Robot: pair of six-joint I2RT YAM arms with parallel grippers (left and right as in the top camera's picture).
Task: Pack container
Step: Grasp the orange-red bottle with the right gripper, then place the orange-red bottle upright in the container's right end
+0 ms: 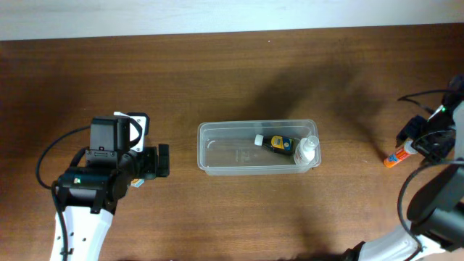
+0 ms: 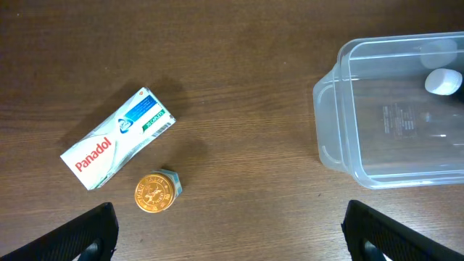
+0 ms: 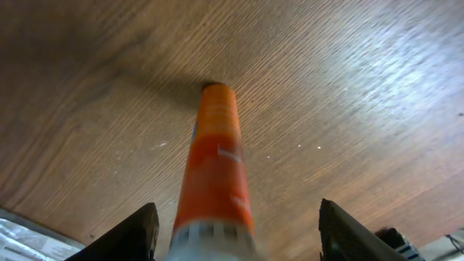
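Observation:
The container [image 1: 239, 125], a clear plastic tub, sits mid-table and holds a dark bottle with a yellow label [image 1: 278, 143] and a clear bottle with a white cap [image 1: 307, 148]. My left gripper [image 1: 164, 161] is open and empty, left of the tub. In the left wrist view a Panadol box [image 2: 116, 138] and a small gold-lidded jar [image 2: 156, 192] lie on the table ahead of the open left gripper [image 2: 232, 243], with the tub [image 2: 330, 123] at the right. My right gripper [image 3: 239, 235] is open around an orange tube [image 3: 215, 159] without touching it.
The orange tube [image 1: 395, 157] stands near the table's right edge, far from the tub, with the right gripper [image 1: 412, 143] over its white end. Cables hang by both arms. The table is dark wood.

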